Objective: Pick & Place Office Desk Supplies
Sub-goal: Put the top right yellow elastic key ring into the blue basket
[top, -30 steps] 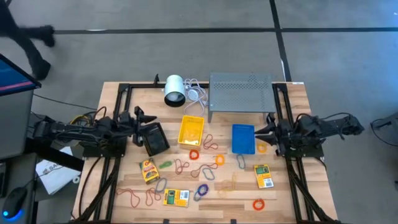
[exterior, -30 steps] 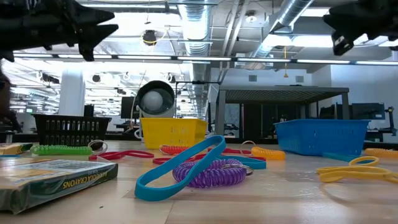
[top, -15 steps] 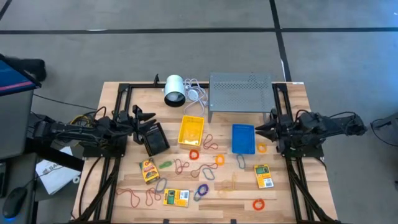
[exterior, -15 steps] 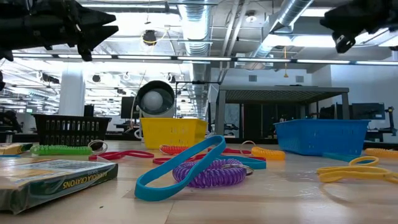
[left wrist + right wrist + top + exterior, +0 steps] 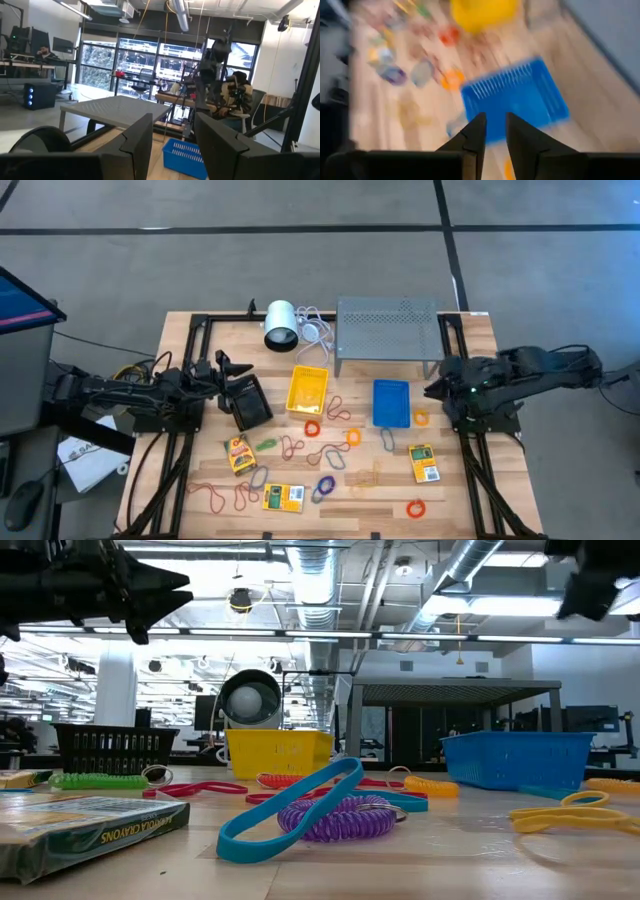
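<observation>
Thin coloured rubber-band loops [image 5: 330,459] and flat yellow-and-green packets [image 5: 283,497] lie scattered along the wooden tabletop's [image 5: 480,330] near half. The yellow bin [image 5: 307,389], blue bin [image 5: 391,401] and black bin [image 5: 249,402] stand mid-table; the blue seems empty. The left gripper [image 5: 226,371] hovers over the black bin, fingers apart, holding nothing. The right gripper [image 5: 432,391] hangs near the right edge, narrowly parted, empty.

Open-plan lab: exposed ducts [image 5: 330,580], workstation desks [image 5: 30,62].

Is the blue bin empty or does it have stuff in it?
Empty, it seems. From above, the blue bin shows only its plain blue bottom, and the rubber bands lie outside it on the table.
</observation>
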### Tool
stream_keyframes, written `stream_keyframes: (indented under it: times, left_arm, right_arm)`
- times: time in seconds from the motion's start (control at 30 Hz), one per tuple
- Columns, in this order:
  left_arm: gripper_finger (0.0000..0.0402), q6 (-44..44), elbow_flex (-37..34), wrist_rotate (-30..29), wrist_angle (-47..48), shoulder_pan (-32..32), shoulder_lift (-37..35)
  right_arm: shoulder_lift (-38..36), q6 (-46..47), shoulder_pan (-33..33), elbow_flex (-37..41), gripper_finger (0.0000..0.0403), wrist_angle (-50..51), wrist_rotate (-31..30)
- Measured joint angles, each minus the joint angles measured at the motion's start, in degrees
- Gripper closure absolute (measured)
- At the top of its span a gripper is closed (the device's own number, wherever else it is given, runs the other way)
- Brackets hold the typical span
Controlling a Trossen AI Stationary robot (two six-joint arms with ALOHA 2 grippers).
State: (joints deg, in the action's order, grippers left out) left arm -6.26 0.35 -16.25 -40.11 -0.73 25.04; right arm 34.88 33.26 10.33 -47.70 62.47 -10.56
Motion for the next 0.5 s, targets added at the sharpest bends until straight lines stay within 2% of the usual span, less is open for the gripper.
stream_keyframes:
  times: [0.1, 0.27, 0.37, 0.5]
  left_arm:
    - [0.0259, 0.0, 0.0, 0.0, 0.4, 0.0, 0.3]
    - [0.0259, 0.0, 0.0, 0.0, 1.2, 0.0, 0.6]
    - [0.0259, 0.0, 0.0, 0.0, 1.8, 0.0, 0.6]
    - [0.0259, 0.0, 0.0, 0.0, 2.3, 0.0, 0.6]
  right_arm:
    - [3.1, 4.3, 0.2, 0.3, 0.0308, 5.6, 0.6]
    - [10.5, 11.8, 0.0, 0.6, 0.0248, 13.4, -0.9]
    - [13.7, 14.2, 0.9, 0.6, 0.0222, 12.9, -0.2]
    - [17.6, 15.4, 3.4, 0.6, 0.0215, 12.2, 0.2]
